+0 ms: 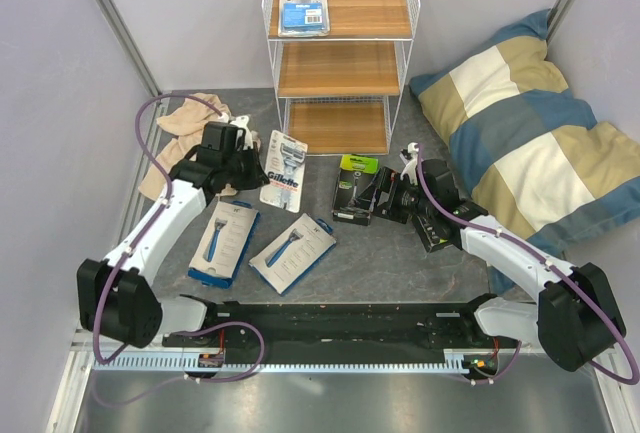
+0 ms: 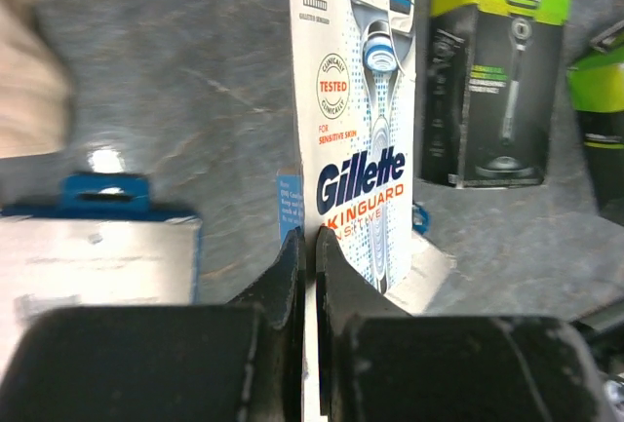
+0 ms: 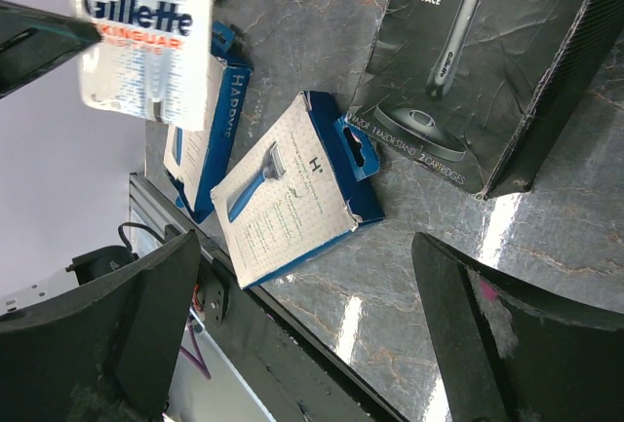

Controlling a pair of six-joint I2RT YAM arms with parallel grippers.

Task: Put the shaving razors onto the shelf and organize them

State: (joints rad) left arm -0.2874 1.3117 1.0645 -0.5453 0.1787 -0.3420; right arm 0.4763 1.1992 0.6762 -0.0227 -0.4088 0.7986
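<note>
As the left pincer gripped a razor card, the step in hand looked like readying a second pack for the shelf.

Nearest the arm bases, one white pack and another, both showing blue razors, lay flat on the worktop. Just beyond them, the left pincer was clenched on the left edge of the Gillette card, which seemed raised off the surface. The right pincer stood released, jaws wide, beside a black-and-green box. Farthest back, the shelf carried one blue-and-white card on its top board. The next move probably called for setting the Gillette card back down near the other packs.
</note>
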